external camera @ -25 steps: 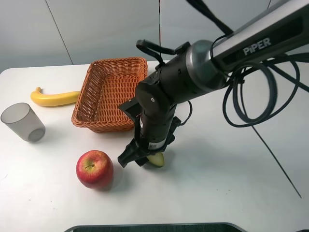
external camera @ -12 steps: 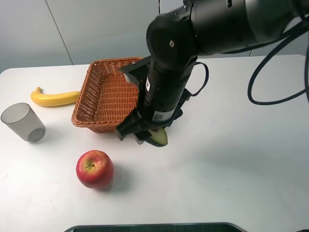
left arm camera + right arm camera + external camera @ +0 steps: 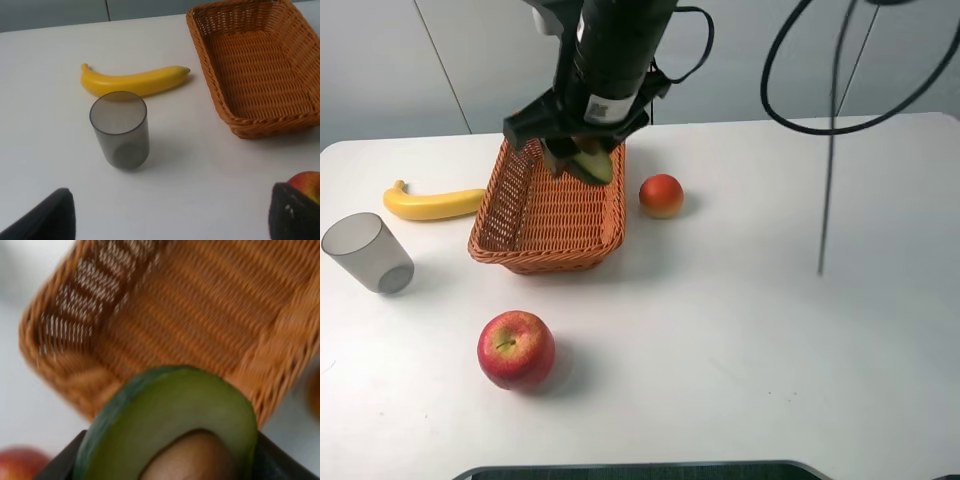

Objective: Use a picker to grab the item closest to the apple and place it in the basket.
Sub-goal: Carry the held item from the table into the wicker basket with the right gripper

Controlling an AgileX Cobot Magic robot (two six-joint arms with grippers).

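My right gripper (image 3: pixel 580 158) is shut on a green avocado half (image 3: pixel 595 166) with a brown pit and holds it in the air above the far end of the wicker basket (image 3: pixel 548 262). Seen from the right wrist, the avocado half (image 3: pixel 172 415) fills the foreground over the basket's woven wall (image 3: pixel 65 327). The red apple (image 3: pixel 516 348) lies on the white table near the front left. My left gripper (image 3: pixel 170 222) is open low over the table, and the apple (image 3: pixel 306 181) peeks out beside one of its fingers (image 3: pixel 292 215).
A yellow banana (image 3: pixel 432 204) and a grey translucent cup (image 3: pixel 366 252) sit left of the basket. An orange-red round fruit (image 3: pixel 661 195) rests just right of the basket. Black cables hang at the upper right.
The right arm has lifted the avocado half from the table beside the apple and carried it back and up over the basket. This uncovered the orange-red fruit. The apple stayed put.
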